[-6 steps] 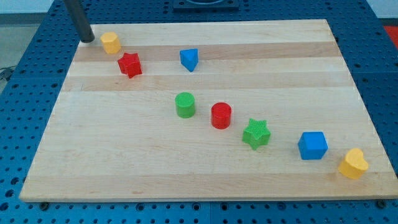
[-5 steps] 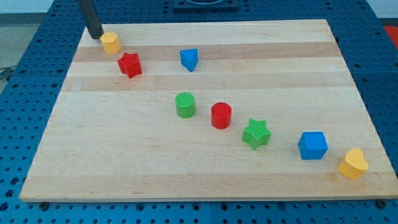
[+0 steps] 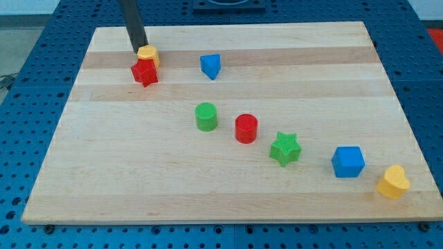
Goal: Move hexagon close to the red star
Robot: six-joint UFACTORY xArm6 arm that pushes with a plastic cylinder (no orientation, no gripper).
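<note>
While pressed against the hexagon's upper-left side, my tip noted at the board's far-left corner region, rod slanting up and out of frame at the view's top. No jaws fitted; bare rod only, clamped on nothing, contact by side pressure alone.

Immediately to the tip's right: yellow hexagon, touching or all but touching the rod. Directly below the tip: red star, its upper edge overlapping the hexagon in this view, so contact between the two judged likely but not certain. Placement consistent with a push aimed down and rightward, the tip sitting on the side of the hexagon away from the star. Task judged essentially met; further pushing liable to shove the star off position.

Further right of the tip: blue triangular block, well apart, clear of the working pair. Lower right of the tip, in a loose diagonal running toward the view's bottom right: green cylinder, then red cylinder, then green star, then blue cube. Farthest from the tip: yellow heart, near the board's lower-right corner. None of these touching one another; none in the path of any likely finishing move. Withdrawal up and left advised as the safe exit.
</note>
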